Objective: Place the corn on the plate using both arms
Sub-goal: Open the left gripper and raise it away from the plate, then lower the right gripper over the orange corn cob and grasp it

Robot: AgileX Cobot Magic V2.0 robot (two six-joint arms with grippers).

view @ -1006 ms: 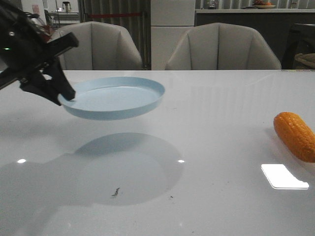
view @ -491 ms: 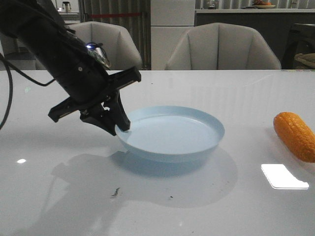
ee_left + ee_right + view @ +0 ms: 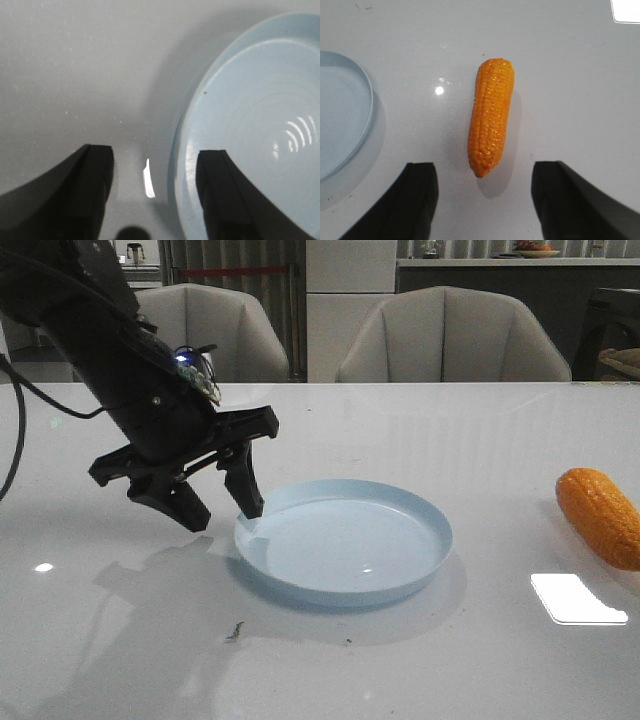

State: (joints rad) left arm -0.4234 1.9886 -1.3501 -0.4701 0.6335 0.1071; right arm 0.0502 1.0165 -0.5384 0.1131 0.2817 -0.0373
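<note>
The pale blue plate (image 3: 345,550) lies flat on the white table near the middle. My left gripper (image 3: 222,510) is open at the plate's left edge, one finger over the rim and the other outside it. In the left wrist view the gripper (image 3: 155,152) straddles the plate's rim (image 3: 182,150) without gripping it. The orange corn (image 3: 600,515) lies on the table at the far right. In the right wrist view the corn (image 3: 491,115) lies lengthwise just ahead of my open, empty right gripper (image 3: 485,167). The right arm is out of the front view.
Two grey chairs (image 3: 450,335) stand behind the table's far edge. A bright light reflection (image 3: 577,598) lies on the table in front of the corn. The plate's edge (image 3: 350,120) shows beside the corn in the right wrist view.
My left arm carried the plate to the right and down onto the table. Its jaws have opened and let go of the rim. The corn has not moved.
</note>
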